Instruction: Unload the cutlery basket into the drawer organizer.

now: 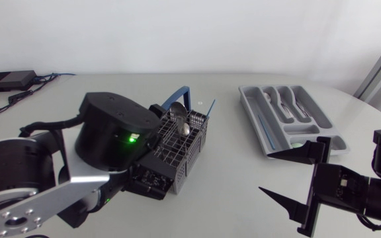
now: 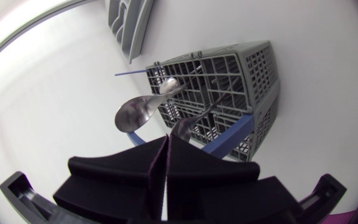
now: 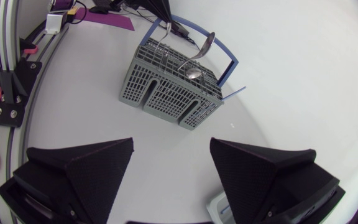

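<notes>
Left tool [image 2: 166,139] clenched empty beside the basket [image 2: 241,74], right tool [image 3: 171,142] released near the organizer [image 1: 250,107] edge.

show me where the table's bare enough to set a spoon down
Best patch: the bare table between the basket and the organizer. Also free along the far side behind the basket. Crowded: the left arm covers the basket's left side, and the open right claw sits by the organizer's near end.

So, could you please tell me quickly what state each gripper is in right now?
Left gripper: closed, holding nothing.
Right gripper: open, holding nothing.
</notes>
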